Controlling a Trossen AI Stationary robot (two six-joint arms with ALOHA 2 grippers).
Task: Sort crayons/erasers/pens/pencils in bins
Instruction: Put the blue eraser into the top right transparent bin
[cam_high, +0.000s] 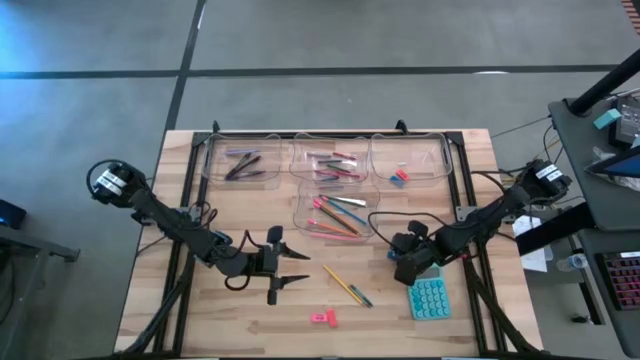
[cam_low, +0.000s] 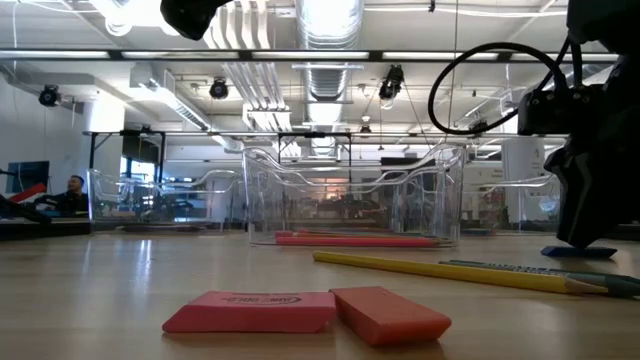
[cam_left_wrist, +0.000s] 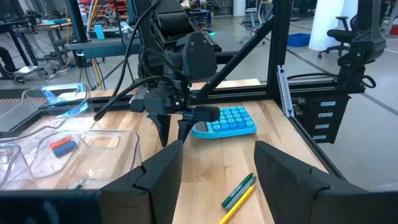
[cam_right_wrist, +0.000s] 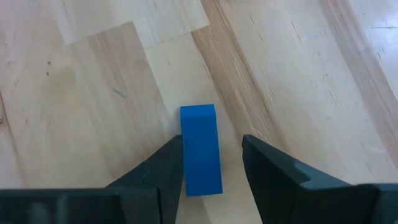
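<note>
A blue eraser (cam_right_wrist: 201, 149) lies flat on the table (cam_high: 200, 310) between the right claw's (cam_right_wrist: 211, 165) parted fingers. Its long axis runs along the claw's reach, one end pointing away from the wrist; one finger touches its side, the other stands just off it. In the overhead frame that arm bends in from the right, pointing steeply down beside the teal calculator (cam_high: 429, 298). The left claw (cam_high: 283, 263) hovers lower centre, open and empty, facing right.
</note>
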